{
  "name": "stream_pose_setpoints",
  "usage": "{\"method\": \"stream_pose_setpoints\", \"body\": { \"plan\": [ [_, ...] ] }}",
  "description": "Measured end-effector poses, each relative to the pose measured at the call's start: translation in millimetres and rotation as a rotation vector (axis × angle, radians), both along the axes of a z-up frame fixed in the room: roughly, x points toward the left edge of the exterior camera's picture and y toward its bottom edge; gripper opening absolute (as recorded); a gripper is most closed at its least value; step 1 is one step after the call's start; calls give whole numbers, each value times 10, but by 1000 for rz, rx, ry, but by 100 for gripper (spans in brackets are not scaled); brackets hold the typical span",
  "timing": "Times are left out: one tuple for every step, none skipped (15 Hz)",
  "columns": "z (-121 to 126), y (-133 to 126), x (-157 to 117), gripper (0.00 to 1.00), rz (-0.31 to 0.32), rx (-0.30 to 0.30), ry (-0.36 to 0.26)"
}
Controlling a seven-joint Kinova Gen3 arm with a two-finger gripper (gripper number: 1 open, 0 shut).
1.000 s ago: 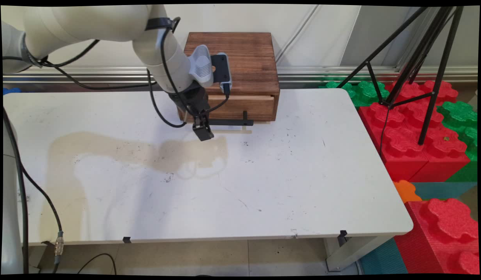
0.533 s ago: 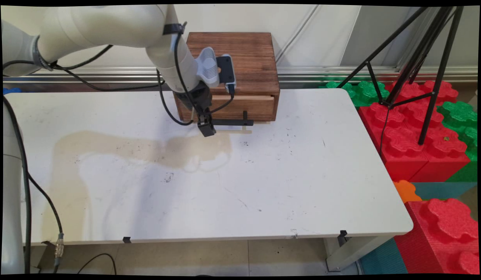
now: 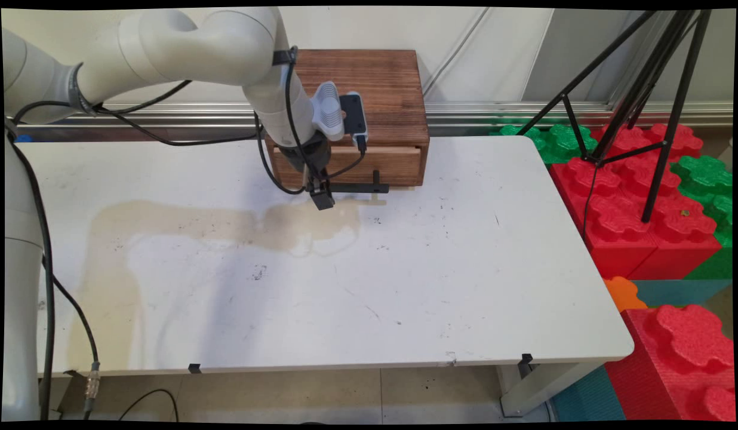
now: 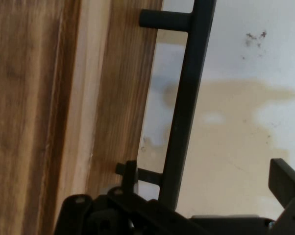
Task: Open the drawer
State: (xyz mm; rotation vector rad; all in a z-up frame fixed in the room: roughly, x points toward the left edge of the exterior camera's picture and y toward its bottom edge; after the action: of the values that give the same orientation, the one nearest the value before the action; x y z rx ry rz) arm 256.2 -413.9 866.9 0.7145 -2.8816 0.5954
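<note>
**Gripper at the drawer handle of the wooden box**

Left side of the scene: the white arm reaches in from the upper left, black cables hanging off it and looping over the far left part of the white table. The arm's tan shadow spreads across the table's left half, reaching to just below the gripper.

Centre: the gripper points down at the left end of a black bar handle. The handle runs along the near face of a wooden box, which stands at the table's far edge, against the wall. The light wood drawer front sits low in that face.

Hand view: the bar handle runs up the picture between the two fingers. One finger lies on the drawer side of the bar, in the gap between bar and wood; the other finger stands well out on the table side. The fingers are spread, not pressed on the bar. One post joins bar to drawer near the top, another just beside the inner finger. The drawer front fills the left of that picture.

Right side: black tripod legs stand over red foam blocks and green foam blocks, beyond the table's right edge. More red blocks sit at the near right corner.
</note>
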Motion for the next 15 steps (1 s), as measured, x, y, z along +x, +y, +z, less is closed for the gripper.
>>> {"method": "stream_pose_setpoints", "body": {
  "plan": [
    [-39,-28,-1,100,1,4,-1],
    [-78,-55,0,100,3,8,-2],
    [-112,-77,1,100,5,11,-1],
    [-133,-91,1,100,6,14,0],
    [-166,-111,-1,100,6,16,2],
    [-188,-125,-3,100,4,18,3],
    [-219,-147,-9,100,1,20,5],
    [-240,-160,-13,100,-1,20,6],
    [-270,-178,-19,100,-3,24,9],
    [-291,-188,-22,100,-5,26,11],
    [-323,-200,-27,100,-7,31,14],
    [-359,-214,-35,100,-9,37,18],
    [-394,-228,-42,100,-11,42,21],
    [-423,-237,-49,100,-11,48,24],
    [-453,-245,-56,100,-8,54,27]
  ]
}}
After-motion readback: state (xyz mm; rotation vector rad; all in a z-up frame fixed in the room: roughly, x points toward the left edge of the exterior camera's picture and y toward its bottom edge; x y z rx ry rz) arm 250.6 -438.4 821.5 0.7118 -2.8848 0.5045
